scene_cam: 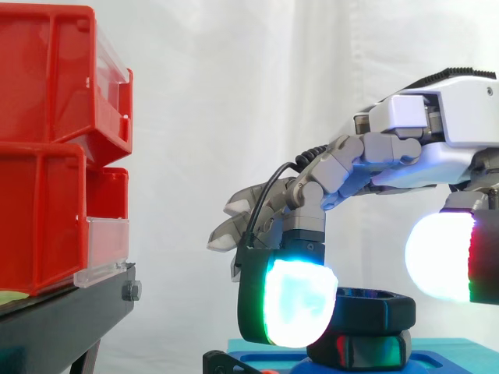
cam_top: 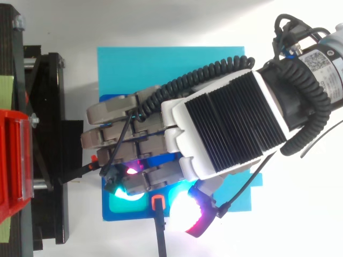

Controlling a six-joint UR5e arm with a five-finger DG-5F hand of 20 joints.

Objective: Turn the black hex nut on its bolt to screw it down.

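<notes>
- Side view: the black six-sided metal nut (scene_cam: 374, 308) sits low down, on top of a black round block (scene_cam: 359, 351). Under that is a bright blue flat plate (scene_cam: 444, 351).
- Side view: the robot hand (scene_cam: 390, 160) is open over the nut. One glowing pad (scene_cam: 300, 300) is by its near left side, and the thumb pad (scene_cam: 440, 257) sits at its right side.
- To do this step well, I think the pads should squeeze softly and evenly. The robot hand should turn flat round the bolt and not tip, or the nut may jam or slip out.
- Side view: the robot hand comes in from the right with its palm facing down. The other fingers stick out to the left. They point toward the stacked red plastic bins (scene_cam: 47, 156) on the black metal stand (scene_cam: 70, 312), which are well apart from them.
- Top view: the back of the robot hand (cam_top: 214, 128) faces up and lies over the blue plate (cam_top: 161, 64). The arm comes in from the upper right.
- Top view: the two bright pads (cam_top: 185, 214) peek out at the lower edge of the robot hand, and the straight fingers reach left toward the stand (cam_top: 53, 134).
</notes>
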